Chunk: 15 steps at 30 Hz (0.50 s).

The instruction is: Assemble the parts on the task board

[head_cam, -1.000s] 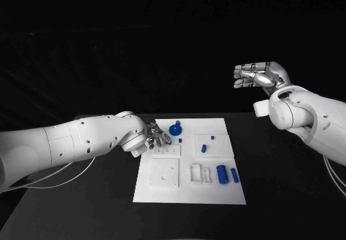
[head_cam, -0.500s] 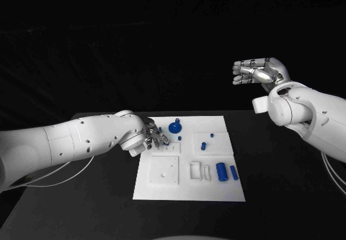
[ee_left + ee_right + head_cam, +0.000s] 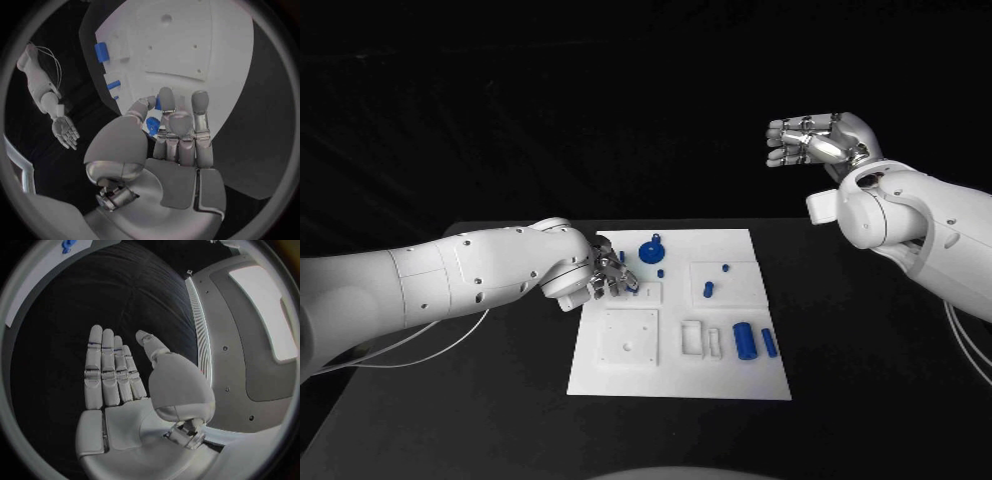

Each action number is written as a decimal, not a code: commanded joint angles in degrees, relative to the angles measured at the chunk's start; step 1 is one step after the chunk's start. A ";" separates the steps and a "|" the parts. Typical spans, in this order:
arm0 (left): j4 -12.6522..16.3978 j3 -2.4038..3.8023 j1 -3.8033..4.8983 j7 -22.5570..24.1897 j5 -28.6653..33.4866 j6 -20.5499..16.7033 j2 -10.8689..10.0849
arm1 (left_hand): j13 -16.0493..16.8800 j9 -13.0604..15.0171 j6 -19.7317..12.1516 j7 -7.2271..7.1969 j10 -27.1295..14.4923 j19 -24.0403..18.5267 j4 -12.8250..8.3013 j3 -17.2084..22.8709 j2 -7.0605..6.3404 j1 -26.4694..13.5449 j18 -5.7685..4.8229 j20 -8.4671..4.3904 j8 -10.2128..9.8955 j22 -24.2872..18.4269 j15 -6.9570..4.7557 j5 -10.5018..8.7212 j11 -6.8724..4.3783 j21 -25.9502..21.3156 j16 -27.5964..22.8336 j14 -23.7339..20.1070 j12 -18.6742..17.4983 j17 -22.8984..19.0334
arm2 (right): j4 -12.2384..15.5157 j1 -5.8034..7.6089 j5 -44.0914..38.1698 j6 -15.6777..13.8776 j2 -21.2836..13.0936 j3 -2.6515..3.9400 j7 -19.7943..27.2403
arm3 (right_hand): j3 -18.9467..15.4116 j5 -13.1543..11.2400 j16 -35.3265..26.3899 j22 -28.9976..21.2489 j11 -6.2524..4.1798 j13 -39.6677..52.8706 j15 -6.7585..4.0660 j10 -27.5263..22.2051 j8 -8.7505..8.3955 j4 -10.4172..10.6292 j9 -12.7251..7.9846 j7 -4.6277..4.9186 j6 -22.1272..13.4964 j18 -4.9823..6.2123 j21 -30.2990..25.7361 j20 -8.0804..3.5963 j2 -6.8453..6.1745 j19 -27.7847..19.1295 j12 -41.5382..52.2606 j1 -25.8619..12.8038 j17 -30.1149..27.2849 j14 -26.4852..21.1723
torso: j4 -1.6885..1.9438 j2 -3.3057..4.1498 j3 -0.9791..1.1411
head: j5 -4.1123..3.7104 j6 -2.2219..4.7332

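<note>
The white task board (image 3: pixel 678 385) lies in the middle of the table. My left hand (image 3: pixel 606 275) hovers over its far left part. A small blue part (image 3: pixel 152 125) sits pinched between the thumb and a finger. Just right of this hand stands a round blue part with a knob (image 3: pixel 652 253). Small blue pieces (image 3: pixel 708 291) lie further right. Two blue cylinders (image 3: pixel 744 340) lie side by side near the right edge. My right hand (image 3: pixel 822 140) is raised high above the table's far right, fingers apart, holding nothing.
A white square plate with holes (image 3: pixel 629 340) and a narrow white frame (image 3: pixel 694 338) sit on the board's near half. Black table surface (image 3: pixel 877 380) surrounds the board. Cables (image 3: pixel 401 355) trail under my left arm.
</note>
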 commanded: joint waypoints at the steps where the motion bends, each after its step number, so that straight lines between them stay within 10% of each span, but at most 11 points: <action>1: 0.11 0.03 -0.06 -0.32 -0.56 1.48 0.15 | -0.05 9.86 6.35 -3.99 2.69 0.24 -3.38 3.23 0.41 0.02 -0.14 0.02 0.23 0.05 0.05 0.16 -0.29 -0.26 -0.12 -0.26 0.09 0.03 | -0.03 0.05 -0.39 1.29 0.16 0.03 0.12 | 0.12 -0.24 -0.33 -0.07 0.06 -0.08 0.22 -0.31 0.12 -0.23 -0.02 0.31 -0.10 0.31 0.30 -0.04 0.48 -0.44 -0.27 -0.11 -0.06 -0.20 | 0.01 0.06 0.02 | 0.01 -0.08; 15: -0.06 0.04 -0.32 -0.37 -0.58 2.10 0.39 | -0.01 10.05 6.25 -3.97 2.69 0.49 -3.28 3.30 0.53 0.04 -0.25 -0.03 0.22 0.69 0.04 0.16 -0.27 -0.99 -0.21 -0.22 -0.06 -0.07 | -0.12 0.05 -2.02 1.73 0.44 0.03 -0.29 | 0.52 -0.40 -0.50 -0.53 0.15 -0.08 0.36 -0.56 0.13 -0.63 -0.02 0.34 0.03 0.30 0.62 0.07 0.64 -1.06 -0.29 0.27 -0.28 -0.61 | -0.02 0.01 0.06 | -0.48 -0.07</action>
